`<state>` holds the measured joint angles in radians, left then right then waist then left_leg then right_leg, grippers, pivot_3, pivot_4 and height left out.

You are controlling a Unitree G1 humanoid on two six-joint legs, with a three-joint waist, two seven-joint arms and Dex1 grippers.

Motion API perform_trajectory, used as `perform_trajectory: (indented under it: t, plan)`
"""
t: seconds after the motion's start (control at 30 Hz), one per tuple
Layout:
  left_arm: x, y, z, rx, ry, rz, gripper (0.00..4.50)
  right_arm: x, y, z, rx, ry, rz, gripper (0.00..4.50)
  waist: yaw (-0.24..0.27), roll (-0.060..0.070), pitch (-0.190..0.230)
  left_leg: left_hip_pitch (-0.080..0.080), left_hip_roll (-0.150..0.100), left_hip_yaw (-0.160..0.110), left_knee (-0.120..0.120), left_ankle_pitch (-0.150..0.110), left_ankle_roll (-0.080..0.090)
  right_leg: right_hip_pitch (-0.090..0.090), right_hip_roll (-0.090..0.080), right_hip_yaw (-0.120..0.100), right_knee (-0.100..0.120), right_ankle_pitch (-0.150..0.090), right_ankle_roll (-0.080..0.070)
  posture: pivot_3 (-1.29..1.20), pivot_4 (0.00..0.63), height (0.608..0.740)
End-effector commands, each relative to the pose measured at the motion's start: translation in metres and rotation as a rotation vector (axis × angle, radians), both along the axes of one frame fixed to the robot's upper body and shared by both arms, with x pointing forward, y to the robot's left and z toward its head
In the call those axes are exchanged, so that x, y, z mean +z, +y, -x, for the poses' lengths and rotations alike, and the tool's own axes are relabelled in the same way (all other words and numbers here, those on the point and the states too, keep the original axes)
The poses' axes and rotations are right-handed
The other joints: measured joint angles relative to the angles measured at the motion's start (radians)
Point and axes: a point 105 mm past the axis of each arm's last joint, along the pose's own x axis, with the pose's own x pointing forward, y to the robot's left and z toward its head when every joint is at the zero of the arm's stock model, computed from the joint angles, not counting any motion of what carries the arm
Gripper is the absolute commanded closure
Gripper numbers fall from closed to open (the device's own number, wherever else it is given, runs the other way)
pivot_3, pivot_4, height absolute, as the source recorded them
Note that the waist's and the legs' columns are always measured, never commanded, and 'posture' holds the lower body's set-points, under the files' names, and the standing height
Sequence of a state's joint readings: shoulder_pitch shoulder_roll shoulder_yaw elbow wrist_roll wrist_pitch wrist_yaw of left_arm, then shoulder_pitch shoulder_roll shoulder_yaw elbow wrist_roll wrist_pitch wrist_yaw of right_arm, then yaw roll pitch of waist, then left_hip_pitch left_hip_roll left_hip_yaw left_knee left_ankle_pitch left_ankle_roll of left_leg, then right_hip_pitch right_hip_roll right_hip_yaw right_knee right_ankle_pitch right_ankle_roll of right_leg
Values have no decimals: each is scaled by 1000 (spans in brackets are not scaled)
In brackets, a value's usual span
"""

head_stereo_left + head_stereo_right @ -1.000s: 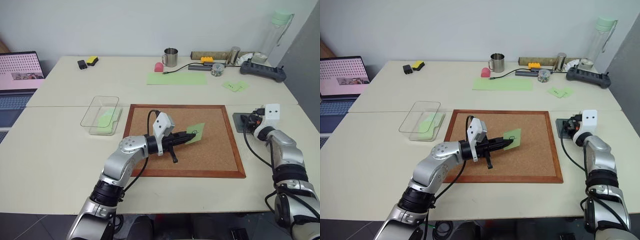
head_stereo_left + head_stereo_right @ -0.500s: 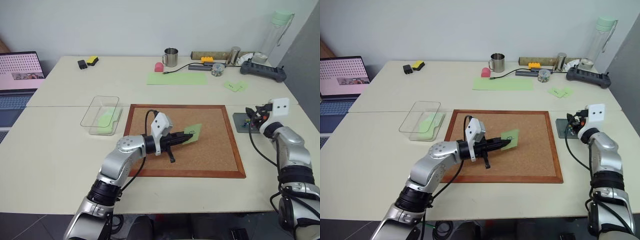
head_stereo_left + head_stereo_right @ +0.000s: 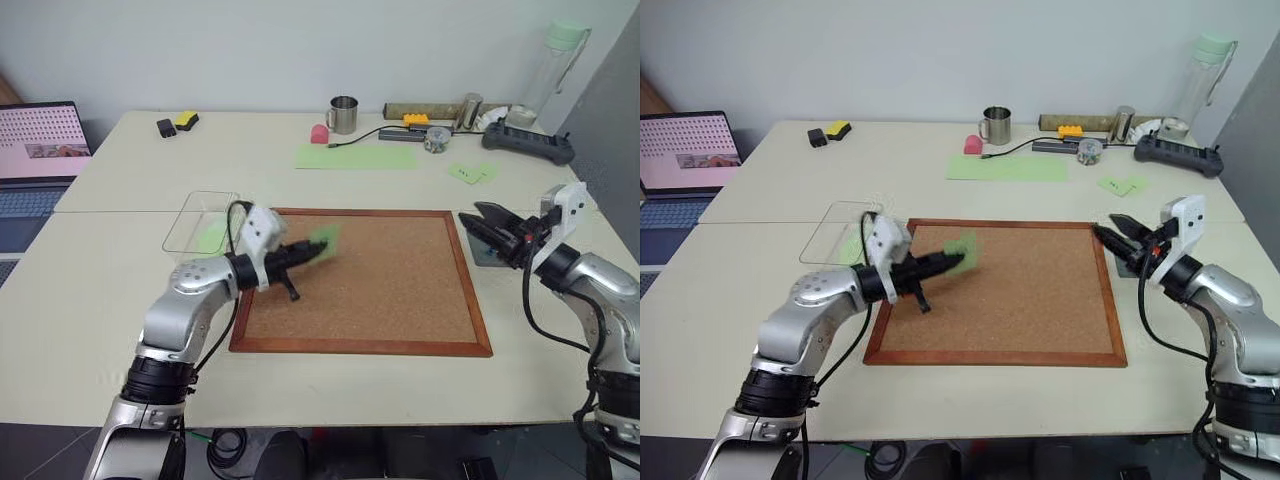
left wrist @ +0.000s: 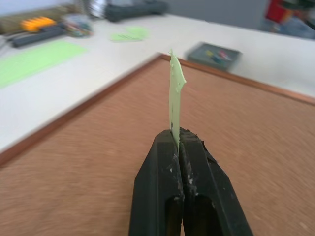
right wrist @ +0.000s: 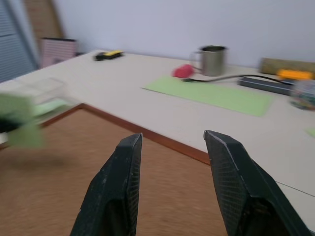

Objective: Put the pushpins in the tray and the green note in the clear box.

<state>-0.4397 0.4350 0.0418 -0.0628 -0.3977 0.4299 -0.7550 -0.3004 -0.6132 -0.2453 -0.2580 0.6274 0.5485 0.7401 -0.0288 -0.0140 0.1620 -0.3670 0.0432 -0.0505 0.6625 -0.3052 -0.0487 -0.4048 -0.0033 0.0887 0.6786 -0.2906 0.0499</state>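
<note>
Plain pale wall (image 3: 250, 50) behind. Cream tables (image 3: 90, 300) butted together, seam between them. Dark floor (image 3: 40, 450) below the near edge. Even, soft light, no hard shadows.

matt cork board (image 3: 380, 280) in wood frame; shiny metal mug (image 3: 342, 114).

Green note (image 3: 322, 240) smeared by motion at the left gripper (image 3: 303, 251), hand-drawn mark unreadable, and seen only edge-on in the left wrist view. Clear box (image 3: 189, 222) partly covered by that arm's wrist, contents a pale-green blur; tray (image 3: 478, 245) largely hidden behind the right gripper (image 3: 477, 220), pushpins (image 4: 216, 53) just coloured specks in the left wrist view, number impossible to tell. Laptop (image 3: 35, 155) cut off at the picture's edge, clutter along the far table edge too small to make out.
</note>
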Motion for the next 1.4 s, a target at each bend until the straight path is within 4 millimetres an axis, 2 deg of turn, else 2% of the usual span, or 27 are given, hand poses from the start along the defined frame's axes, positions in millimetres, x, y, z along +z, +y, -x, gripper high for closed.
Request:
perform_trajectory:
  t: [0.03, 0.13, 0.37, 0.6, 0.73, 0.8, 0.83, 1.13, 1.27, 1.4]
  plan:
    - [23, 38, -17, 277, -89, 77, 4500, 20, 24, 23, 137, -42, 6, 2419, 0, -1, 0, 0, 0, 0, 0, 0, 0, 0, 0, 0, 0, 0, 0, 0, 150, 740]
    - [24, 76, -28, 528, -136, 66, 4500, 30, 40, 31, 205, -48, -24, 2419, 0, -1, 0, 0, 0, 0, 0, 0, 0, 0, 0, 0, 0, 0, 0, 0, 150, 740]
    - [20, 124, -35, 836, -159, 46, 4500, 41, 61, 39, 290, -53, -30, 2419, 1, -2, 1, 0, 0, -1, 0, 0, 0, 0, 0, 0, 0, 0, 0, 0, 150, 740]
    - [6, 134, -34, 911, -114, 27, 4500, 46, 68, 39, 319, -61, -22, 2419, 4, -3, 2, -1, 0, -1, 0, 0, 0, 0, -1, -2, 0, 0, 0, 0, 150, 740]
    - [-1, 140, -34, 935, -98, 18, 4500, 40, 70, 39, 322, -51, -7, 2419, 2, -3, 2, 0, 0, -1, 0, 0, 0, 0, -1, -2, 0, 0, 0, 0, 150, 740]
    - [-2, 141, -34, 933, -94, 27, 4105, 40, 70, 38, 321, -51, -8, 2334, 2, -3, 2, 0, 0, -1, 0, 0, 0, 0, -1, -2, 0, 0, 0, 0, 150, 740]
    - [-1, 142, -34, 932, -95, 28, 4094, 41, 70, 38, 321, -51, -10, 2334, 2, -3, 2, 0, 0, -1, 0, 0, 0, 0, -1, -2, 0, 0, 0, 0, 150, 740]
    - [1, 141, -34, 918, -113, 30, 2294, 39, 66, 33, 303, -55, 2, 2334, 2, -3, 2, -1, 0, -1, 0, 0, 0, 0, -1, -2, 0, 0, 0, 0, 150, 740]
    - [8, 125, -37, 815, -175, -59, 1356, 35, 61, 29, 278, -52, 11, 2334, 3, -4, 2, -1, 0, -1, 0, 0, 0, 0, -1, -2, 0, 0, 0, 0, 150, 740]
    - [22, 95, -40, 615, -231, -137, 658, 26, 47, 22, 221, -45, 45, 2334, 5, -4, 2, -1, 0, -1, 0, 0, 0, 0, -1, -2, 0, 0, 0, 0, 150, 740]
